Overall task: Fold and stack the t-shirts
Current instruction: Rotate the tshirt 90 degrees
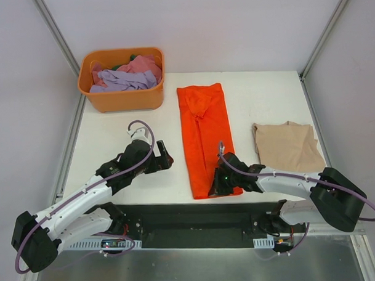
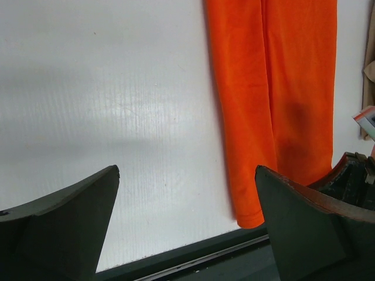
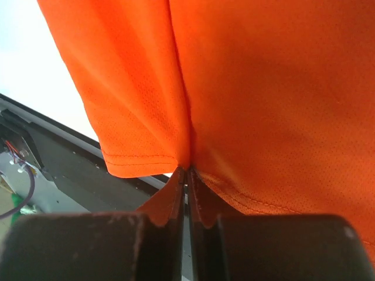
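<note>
So the step in hand looks like the crosswise fold on the bright orange cloth t-shirt [image 1: 204, 134]. It lies as a long narrow strip mid-table, running 12 to 6 o'clock in the top view. The right pincer [image 3: 187, 174] is clamped tight on the hem at the 6 o'clock end, with a pleat of fabric squeezed between the jaws. The left pincer [image 1: 165, 158] sits at the strip's 9 o'clock over bare white table [image 1: 125, 133], spread fully wide and holding nothing. A folded tan cloth t-shirt [image 1: 286, 146] lies at 3 o'clock, and lilac and pink cloth shirts [image 1: 127, 78] sit in the rigid orange plastic tub [image 1: 121, 101] at 11. My guess for the next move: bring the left pincer in to grip the hem's 9 o'clock corner, since only one spot is gripped.
</note>
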You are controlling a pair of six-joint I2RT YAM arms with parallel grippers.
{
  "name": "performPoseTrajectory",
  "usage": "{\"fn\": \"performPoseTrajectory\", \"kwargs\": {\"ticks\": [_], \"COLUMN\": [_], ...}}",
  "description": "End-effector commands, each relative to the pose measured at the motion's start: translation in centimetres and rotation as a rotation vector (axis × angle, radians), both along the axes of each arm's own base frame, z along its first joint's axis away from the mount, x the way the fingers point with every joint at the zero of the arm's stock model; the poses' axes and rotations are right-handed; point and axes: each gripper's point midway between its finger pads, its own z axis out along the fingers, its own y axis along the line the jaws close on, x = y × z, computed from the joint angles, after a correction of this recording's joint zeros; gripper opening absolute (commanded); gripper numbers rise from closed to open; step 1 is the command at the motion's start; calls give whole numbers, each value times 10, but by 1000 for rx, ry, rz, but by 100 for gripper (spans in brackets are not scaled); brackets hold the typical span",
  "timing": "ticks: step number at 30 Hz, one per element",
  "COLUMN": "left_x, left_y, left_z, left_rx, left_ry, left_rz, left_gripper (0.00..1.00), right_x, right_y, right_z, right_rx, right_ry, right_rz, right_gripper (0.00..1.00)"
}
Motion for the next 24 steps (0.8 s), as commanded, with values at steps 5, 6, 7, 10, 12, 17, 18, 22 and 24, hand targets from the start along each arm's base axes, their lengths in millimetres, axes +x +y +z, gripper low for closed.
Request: {"fn": "performPoseTrajectory", "kwargs": {"ticks": [5, 6, 7, 10, 12, 17, 18, 22, 24], "left_x": [-28, -34, -39, -55, -68, -89, -90, -91, -90], "left_y": [-23, -26, -28, -36, -46, -71, -75, -90, -99], "left_z": [-5, -7, -10, -15, -17, -23, -25, -32, -34], "left_rx": [-64, -78, -90, -150, -202, -321, -327, -337, -328], "left_ry": [88, 108, 127, 184, 215, 275, 278, 296, 301], "left_rz": [-183, -203, -218, -257, -299, -339, -336, -326, -333], "left_gripper": [99, 99, 99, 99, 99, 99, 99, 98, 95], "right_x": [23, 24, 24, 24, 26, 29, 32, 41, 46], "right_y": [1, 1, 0, 3, 2, -12, -16, -47, -64], "right_z": [11, 13, 15, 33, 45, 63, 65, 62, 62], "right_rx": [14, 8, 3, 32, 37, 36, 30, -33, -65], "right_ry": [-88, -96, -102, -140, -171, -232, -248, -281, -309], "right_rz": [-77, -74, -60, -24, -9, -3, -15, -108, -160], "right_gripper": [14, 16, 18, 31, 38, 53, 60, 88, 99]}}
